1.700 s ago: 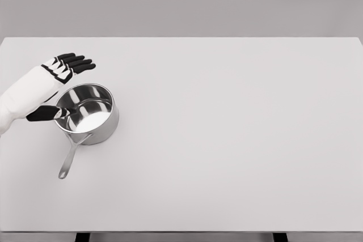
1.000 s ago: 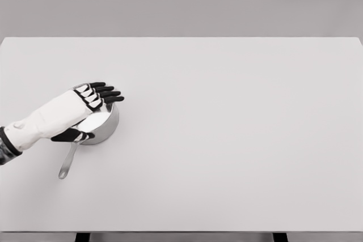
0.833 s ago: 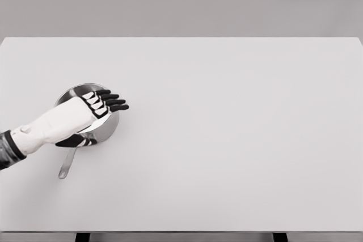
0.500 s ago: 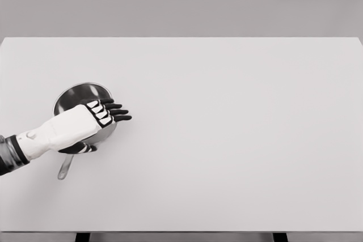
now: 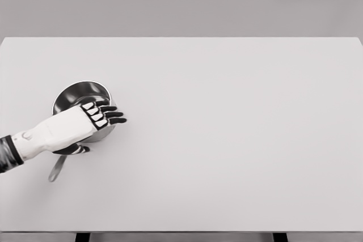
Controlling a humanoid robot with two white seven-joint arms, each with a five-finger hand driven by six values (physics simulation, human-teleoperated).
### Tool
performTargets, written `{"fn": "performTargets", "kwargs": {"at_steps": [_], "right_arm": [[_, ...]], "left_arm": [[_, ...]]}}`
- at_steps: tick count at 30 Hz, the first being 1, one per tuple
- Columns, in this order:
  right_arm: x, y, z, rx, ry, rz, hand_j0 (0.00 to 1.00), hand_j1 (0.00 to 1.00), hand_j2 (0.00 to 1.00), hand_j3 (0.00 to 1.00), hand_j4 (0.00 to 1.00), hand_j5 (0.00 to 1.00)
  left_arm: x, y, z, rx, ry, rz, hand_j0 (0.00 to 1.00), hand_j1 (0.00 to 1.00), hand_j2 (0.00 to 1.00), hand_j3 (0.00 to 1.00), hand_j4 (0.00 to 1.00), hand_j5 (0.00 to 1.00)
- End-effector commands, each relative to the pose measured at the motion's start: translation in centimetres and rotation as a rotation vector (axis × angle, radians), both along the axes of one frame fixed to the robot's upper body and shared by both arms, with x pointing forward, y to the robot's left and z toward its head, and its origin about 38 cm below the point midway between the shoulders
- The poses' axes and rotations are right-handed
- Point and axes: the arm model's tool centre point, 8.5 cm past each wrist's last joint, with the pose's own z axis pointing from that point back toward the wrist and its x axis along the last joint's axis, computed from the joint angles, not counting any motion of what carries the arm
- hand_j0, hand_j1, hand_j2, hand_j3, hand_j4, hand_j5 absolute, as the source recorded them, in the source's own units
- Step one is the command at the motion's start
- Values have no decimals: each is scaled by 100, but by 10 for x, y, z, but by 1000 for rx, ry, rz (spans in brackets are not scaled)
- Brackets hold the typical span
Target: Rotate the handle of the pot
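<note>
A small steel pot stands on the white table at the left. Its long handle points toward the table's front, slightly left. My left hand lies over the near side of the pot, where the handle joins the body. The black fingers stretch out to the right, straight and spread, and the thumb sits low by the handle's root. Nothing is grasped in the hand. The join of handle and pot is hidden under the palm. The right arm does not show.
The table's left edge lies close to the pot and my forearm. The table's front edge runs along the bottom of the picture.
My left hand came from behind the pot, over it and down to its near side. In the last half second the pot shifted slightly left and the handle tip swung left.
</note>
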Motion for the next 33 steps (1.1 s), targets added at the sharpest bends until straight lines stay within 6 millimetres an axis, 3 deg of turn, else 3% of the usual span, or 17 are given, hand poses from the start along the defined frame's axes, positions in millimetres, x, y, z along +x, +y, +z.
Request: {"fn": "performTargets", "kwargs": {"at_steps": [1,22,33], "right_arm": [[0,0,0,0,-1,0,100,100,100,100,100,100],[0,0,0,0,0,0,100,100,100,100,100,100],[0,0,0,0,0,0,100,100,100,100,100,100]], "left_arm": [[1,4,3,4,-3,5,100,100,100,100,100,100],[1,14,20,-92,14,12,100,100,100,100,100,100],[-13,25,5,-101,52,47,100,100,100,100,100,100]]}}
